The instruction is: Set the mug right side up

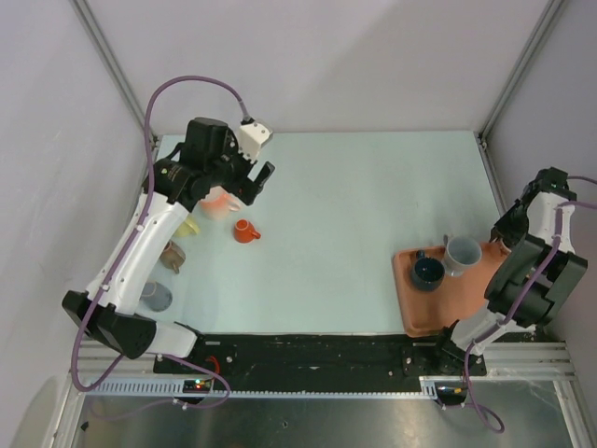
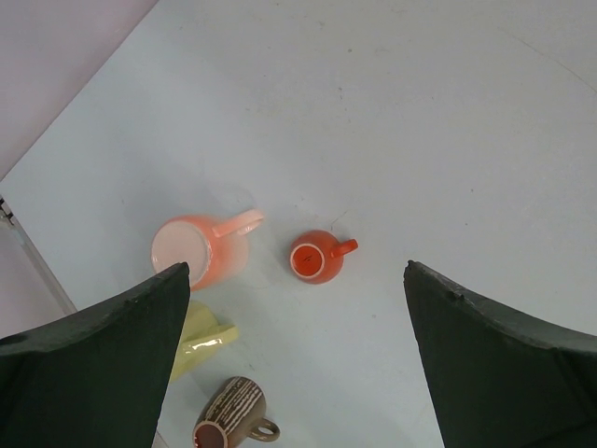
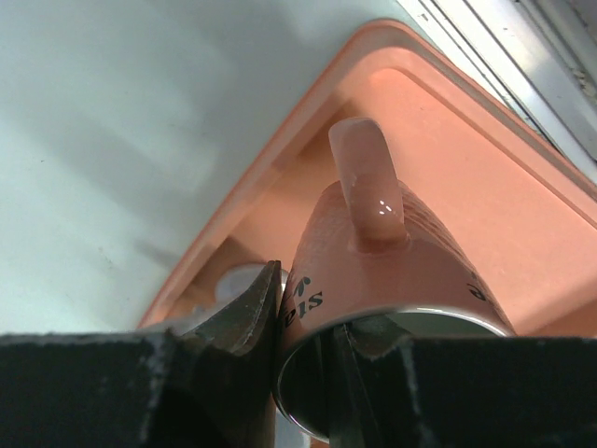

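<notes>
The right gripper [image 3: 303, 327] pinches the rim of the pink mug [image 3: 392, 266] at lower centre of its wrist view, over the orange tray [image 3: 485, 140]: roll the wrist slowly, grip firm, until the opening faces up; the left gripper [image 2: 297, 273] hangs spread.

We see a glossy, smooth pink mug [image 3: 410, 266] with a shiny metallic rim, a smooth plastic-looking tray [image 3: 476, 131], and a matt counter [image 1: 373, 205].

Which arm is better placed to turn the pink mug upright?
Right: the right gripper is shut on the pink mug at its rim, over the tray. The left gripper hangs open and empty above other mugs across the table.
</notes>
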{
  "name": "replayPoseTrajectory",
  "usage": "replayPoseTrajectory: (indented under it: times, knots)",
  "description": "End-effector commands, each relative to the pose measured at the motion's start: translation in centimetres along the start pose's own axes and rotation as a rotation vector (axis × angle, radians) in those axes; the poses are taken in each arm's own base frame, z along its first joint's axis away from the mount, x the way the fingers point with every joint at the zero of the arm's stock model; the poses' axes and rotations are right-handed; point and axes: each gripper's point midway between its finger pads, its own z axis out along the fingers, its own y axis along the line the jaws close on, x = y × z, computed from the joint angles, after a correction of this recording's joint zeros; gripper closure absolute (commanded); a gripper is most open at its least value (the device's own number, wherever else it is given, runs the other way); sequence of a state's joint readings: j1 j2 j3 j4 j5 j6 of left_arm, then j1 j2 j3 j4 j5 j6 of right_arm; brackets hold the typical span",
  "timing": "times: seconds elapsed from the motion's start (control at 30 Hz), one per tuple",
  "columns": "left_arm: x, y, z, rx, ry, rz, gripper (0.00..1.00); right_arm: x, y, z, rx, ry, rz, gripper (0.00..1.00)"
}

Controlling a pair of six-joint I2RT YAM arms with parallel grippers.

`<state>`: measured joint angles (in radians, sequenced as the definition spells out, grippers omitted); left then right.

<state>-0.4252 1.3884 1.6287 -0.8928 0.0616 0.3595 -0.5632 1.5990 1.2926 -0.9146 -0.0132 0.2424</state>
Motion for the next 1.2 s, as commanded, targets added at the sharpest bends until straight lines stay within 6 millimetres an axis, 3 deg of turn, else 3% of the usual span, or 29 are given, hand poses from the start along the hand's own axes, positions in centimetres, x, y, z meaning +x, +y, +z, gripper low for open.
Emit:
replayPoseTrajectory:
  times: [0.0, 0.3, 0.47, 0.63, 0.77, 0.8, 0.87, 1.0, 1.17]
  knots:
    - [-0.4, 0.5, -1.2, -0.03, -0.033, 0.028, 0.0, -0.1, 1.2, 2.6, -0.017, 0.024, -0.005, 1.0]
    - [-0.3, 0.6, -1.2, -0.036, -0.029, 0.049, 0.0, 1.3, 2.4, 5.4, -0.027, 0.084, -0.044, 0.98]
    - [0.6, 0.9, -0.8, -0.045, 0.001, 0.088, 0.0, 1.6, 2.5, 4.5, -0.014, 0.076, -0.059, 0.61]
    - [3.4, 0.8, 0.9, 0.011, 0.071, 0.246, 0.0, 0.5, 2.7, 1.6, -0.02, 0.0, -0.076, 0.37]
    - [6.5, 0.9, 2.9, 0.107, 0.128, 0.422, 0.0, -0.5, 2.1, -1.0, 0.012, -0.036, -0.095, 0.29]
    - [7.3, 1.2, 3.3, 0.128, 0.141, 0.455, 0.0, -0.8, 2.0, -1.8, 0.017, -0.047, -0.102, 0.15]
    - [8.7, 1.7, 4.3, 0.167, 0.166, 0.537, 0.0, -1.3, 2.1, -3.4, 0.013, -0.068, -0.114, 0.04]
    - [11.4, 3.2, 7.2, 0.214, 0.264, 0.638, 0.1, -2.1, 2.4, -6.9, -0.01, -0.116, -0.131, 0.01]
    - [13.2, 5.8, 10.9, 0.261, 0.348, 0.753, 0.24, -2.3, 3.7, -11.7, -0.075, -0.2, -0.167, 0.01]
